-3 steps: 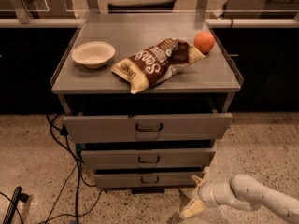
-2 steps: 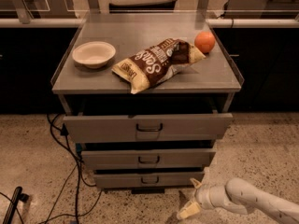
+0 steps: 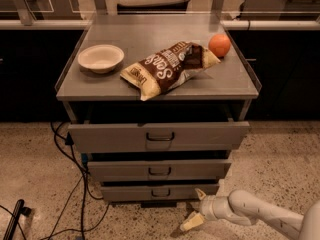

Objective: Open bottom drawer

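Note:
The bottom drawer (image 3: pixel 160 191) is the lowest of three grey metal drawers, with a low flat front and a small dark centre handle (image 3: pixel 160 192). It stands pulled out a little, less than the two above it. My gripper (image 3: pixel 196 208) is low over the floor at the drawer's right front corner, on a white arm (image 3: pixel 255 213) coming in from the lower right. Its two pale fingers (image 3: pixel 192 221) are spread apart and hold nothing. The upper finger is close to the drawer's right end; I cannot tell if it touches.
The middle drawer (image 3: pixel 159 170) and the top drawer (image 3: pixel 159 135) stick out further. On the cabinet top (image 3: pixel 150 39) lie a white bowl (image 3: pixel 100 57), a brown chip bag (image 3: pixel 170 66) and an orange (image 3: pixel 219 45). Black cables (image 3: pixel 75 184) trail on the speckled floor at the left.
The gripper has crept left and slightly down along the floor, closer to the bottom drawer's right corner. The drawers have not moved.

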You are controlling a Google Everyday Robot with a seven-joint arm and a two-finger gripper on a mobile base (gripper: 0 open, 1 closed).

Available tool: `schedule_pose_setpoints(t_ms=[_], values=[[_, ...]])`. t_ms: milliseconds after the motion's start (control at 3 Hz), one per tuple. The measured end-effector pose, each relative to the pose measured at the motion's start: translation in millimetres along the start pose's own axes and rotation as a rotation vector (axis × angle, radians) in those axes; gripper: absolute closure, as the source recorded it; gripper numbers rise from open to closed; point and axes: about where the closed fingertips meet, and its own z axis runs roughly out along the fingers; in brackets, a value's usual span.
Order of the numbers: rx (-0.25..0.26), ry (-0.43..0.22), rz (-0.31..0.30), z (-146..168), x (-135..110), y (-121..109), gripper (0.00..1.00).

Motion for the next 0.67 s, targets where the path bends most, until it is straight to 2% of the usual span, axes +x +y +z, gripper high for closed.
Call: schedule_pose_setpoints(t_ms=[333,667], values=[[-0.001,-0.013,-0.065,21.6,-18.7,-2.0,0.0],[-0.002,-0.017,-0.081,26.8,-23.3,-2.3,0.0]])
